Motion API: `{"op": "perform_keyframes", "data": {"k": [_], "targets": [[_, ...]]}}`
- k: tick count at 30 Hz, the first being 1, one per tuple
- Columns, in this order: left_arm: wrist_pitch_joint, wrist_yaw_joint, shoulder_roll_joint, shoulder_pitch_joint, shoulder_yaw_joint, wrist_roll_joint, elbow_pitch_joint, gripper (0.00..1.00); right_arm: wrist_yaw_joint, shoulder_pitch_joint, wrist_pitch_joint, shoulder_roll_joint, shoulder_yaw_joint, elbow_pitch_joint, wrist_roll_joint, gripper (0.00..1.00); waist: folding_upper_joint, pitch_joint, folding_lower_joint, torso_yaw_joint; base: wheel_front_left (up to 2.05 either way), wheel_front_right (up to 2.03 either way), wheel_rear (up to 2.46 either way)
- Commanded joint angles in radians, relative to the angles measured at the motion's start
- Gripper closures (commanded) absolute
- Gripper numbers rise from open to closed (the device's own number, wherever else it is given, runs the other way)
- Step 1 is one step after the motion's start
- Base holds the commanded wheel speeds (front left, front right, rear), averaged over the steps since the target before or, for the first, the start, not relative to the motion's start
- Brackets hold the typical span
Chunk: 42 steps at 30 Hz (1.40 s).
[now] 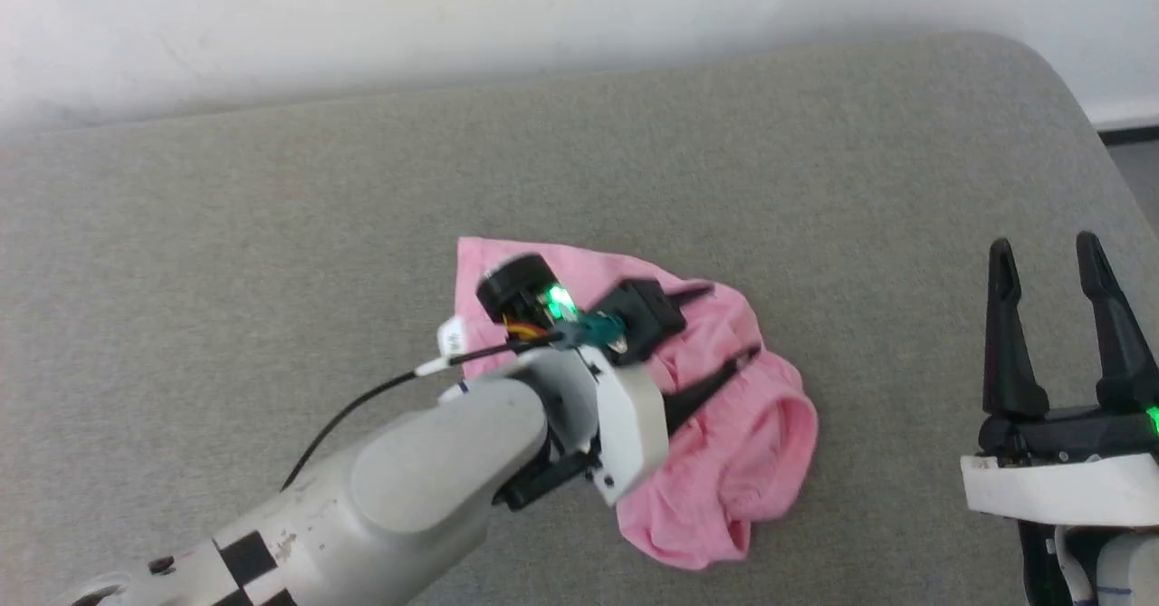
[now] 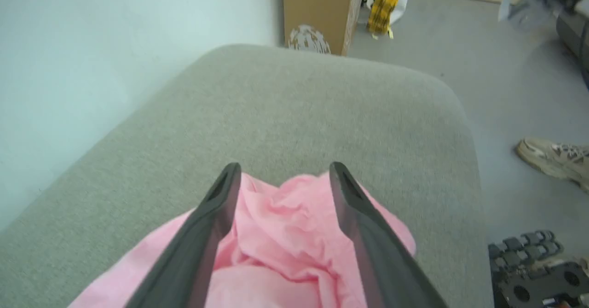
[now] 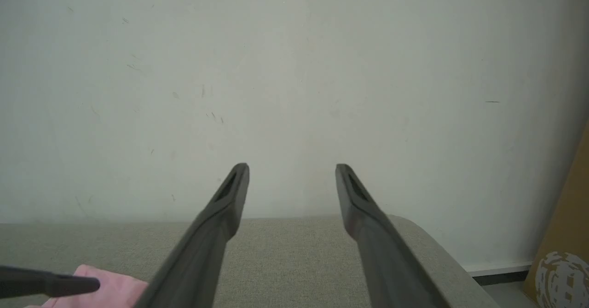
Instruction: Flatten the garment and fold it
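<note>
We are viewing the pink garment lying crumpled near the middle of the grey cushion. We are moving the left gripper well above it, fingers spread wide and gripping nothing. We are holding the right gripper well apart at the near right, likewise wide open and empty, pointing toward the far wall.

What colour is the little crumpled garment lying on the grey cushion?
The garment is plain light pink, with no pattern. The head view shows it best.
</note>
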<state>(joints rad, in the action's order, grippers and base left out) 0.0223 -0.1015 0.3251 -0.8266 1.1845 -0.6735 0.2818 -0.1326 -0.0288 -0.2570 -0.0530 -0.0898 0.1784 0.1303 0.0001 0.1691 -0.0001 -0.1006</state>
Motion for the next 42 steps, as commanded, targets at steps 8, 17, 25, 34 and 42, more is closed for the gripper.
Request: {"op": "perform_keyframes", "data": {"k": [8, 17, 25, 34, 42], "targets": [[-0.271, 0.244, 0.037, 0.04, -0.195, 0.078, -0.02, 0.0, 0.002, 0.038, -0.005, 0.003, -0.006, 0.007, -0.011, 0.0, -0.0001, -0.073, 0.0001, 0.078, 0.0, 0.0, 0.0], [-0.284, 0.561, 0.048, 0.36, -0.603, 0.309, -0.24, 0.0, 0.002, 0.044, -0.005, 0.003, -0.015, 0.014, -0.014, 0.0, -0.0001, -0.075, 0.0001, 0.109, 0.0, 0.0, 0.0], [-0.284, 0.533, -0.016, 0.656, -0.855, 0.433, -0.325, 0.0, 0.002, 0.057, -0.005, 0.003, -0.025, -0.006, -0.018, 0.0, -0.0001, -0.088, 0.0001, 0.122, 0.0, 0.0, 0.0], [-0.284, 0.361, -0.105, 0.834, -1.008, 0.534, -0.357, 0.0, 0.002, 0.089, -0.005, 0.003, -0.013, -0.035, -0.007, 0.0, -0.0001, -0.112, 0.0001, 0.132, 0.0, 0.0, 0.0], [-0.284, 0.247, -0.176, 0.847, -1.096, 0.584, -0.343, 0.0, 0.002, 0.099, -0.005, 0.003, -0.001, -0.05, -0.002, 0.0, -0.0001, -0.118, 0.0001, 0.132, 0.0, 0.0, 0.0]]}}
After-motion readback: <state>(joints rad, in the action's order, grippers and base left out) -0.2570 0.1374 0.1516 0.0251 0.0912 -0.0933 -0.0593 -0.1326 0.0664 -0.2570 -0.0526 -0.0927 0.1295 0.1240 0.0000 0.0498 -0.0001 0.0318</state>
